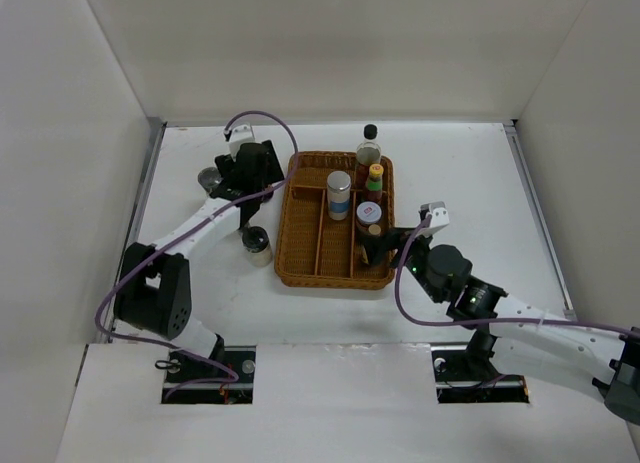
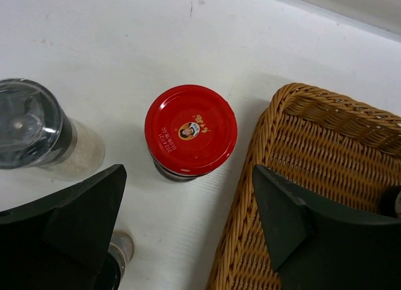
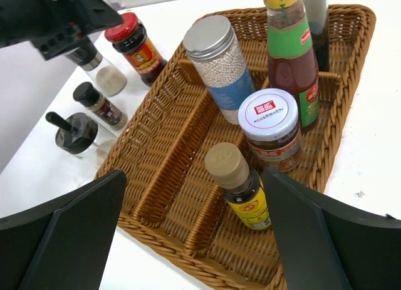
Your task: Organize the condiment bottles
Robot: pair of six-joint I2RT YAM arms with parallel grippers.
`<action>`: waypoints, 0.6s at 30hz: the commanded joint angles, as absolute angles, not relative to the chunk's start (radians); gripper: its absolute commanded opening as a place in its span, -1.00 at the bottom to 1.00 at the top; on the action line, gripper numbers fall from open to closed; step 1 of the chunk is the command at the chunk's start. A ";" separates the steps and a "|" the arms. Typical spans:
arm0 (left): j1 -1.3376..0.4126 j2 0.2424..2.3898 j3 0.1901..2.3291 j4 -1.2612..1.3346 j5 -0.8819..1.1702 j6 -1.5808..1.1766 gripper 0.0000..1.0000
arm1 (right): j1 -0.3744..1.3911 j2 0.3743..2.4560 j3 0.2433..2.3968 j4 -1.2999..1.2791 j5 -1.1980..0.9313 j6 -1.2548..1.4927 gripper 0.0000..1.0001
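The red-lidded dark jar [image 2: 190, 130] stands on the table just left of the wicker tray [image 2: 313, 165]. My left gripper [image 2: 188, 230] is open and empty above it, the jar just ahead of its fingertips. A clear-topped shaker [image 2: 34, 124] stands to the jar's left. My right gripper [image 3: 194, 233] is open and empty over the tray's near right corner, with a tan-capped dark sauce bottle [image 3: 237, 183] between its fingers' lines. The tray also holds a white-lidded jar [image 3: 271, 124], a silver-capped shaker [image 3: 219, 61], a yellow-capped sauce bottle [image 3: 289, 46] and a black-capped clear bottle [image 1: 369, 143].
Left of the tray [image 1: 300, 233] stand a small dark-capped bottle [image 3: 97, 102] and a black-topped grinder [image 3: 75, 133]. The tray's two left compartments are long and narrow. White walls close in the table at the left, back and right.
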State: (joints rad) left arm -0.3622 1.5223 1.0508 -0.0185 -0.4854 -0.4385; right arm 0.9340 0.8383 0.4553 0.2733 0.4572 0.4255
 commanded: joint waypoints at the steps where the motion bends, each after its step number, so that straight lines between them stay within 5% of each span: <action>1: -0.357 1.569 1.126 0.006 -0.468 -0.391 0.63 | 0.926 0.825 0.449 0.336 0.436 0.446 0.94; 14: -0.343 1.723 1.236 0.037 -0.532 -0.310 0.49 | 0.924 0.862 0.449 0.357 0.426 0.445 0.96; 18: -0.347 1.739 1.232 0.069 -0.555 -0.281 0.17 | 0.918 0.864 0.446 0.362 0.425 0.446 0.96</action>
